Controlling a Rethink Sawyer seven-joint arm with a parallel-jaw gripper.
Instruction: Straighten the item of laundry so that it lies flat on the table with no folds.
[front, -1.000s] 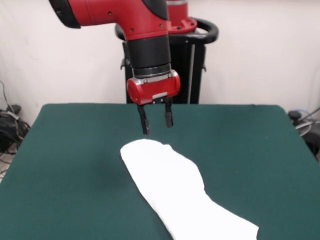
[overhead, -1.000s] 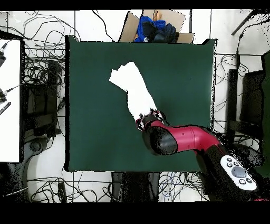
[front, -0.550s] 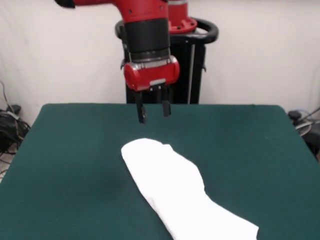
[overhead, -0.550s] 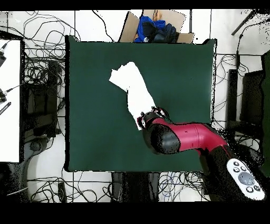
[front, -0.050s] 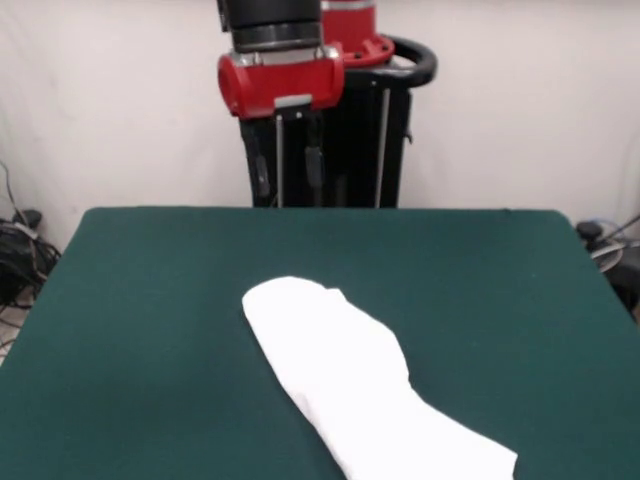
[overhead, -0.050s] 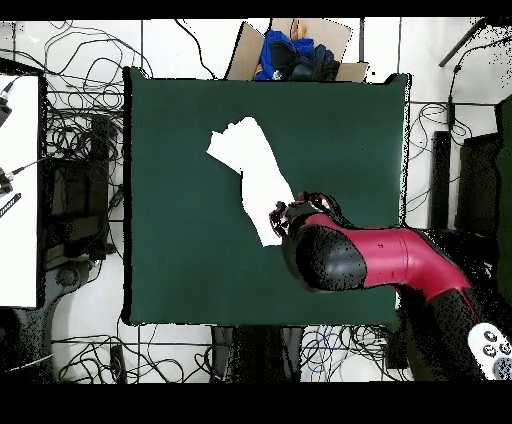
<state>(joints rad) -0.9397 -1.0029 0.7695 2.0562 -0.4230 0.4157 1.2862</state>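
Our gripper (front, -0.050s: 286, 170) hangs empty, fingers apart, high over the table (front, -0.050s: 130, 300). The item of laundry (front, -0.050s: 360, 385) lies below it, still folded into a long strip running diagonally away from beneath the fingertips.

The T-shirt (front, -0.050s: 365, 395) is soft white cloth, plain and matt. The table (front, -0.050s: 150, 330) has a dark green matt top, felt-like. The arm's red shell (overhead, -0.050s: 400, 262) looks like glossy, smooth plastic.
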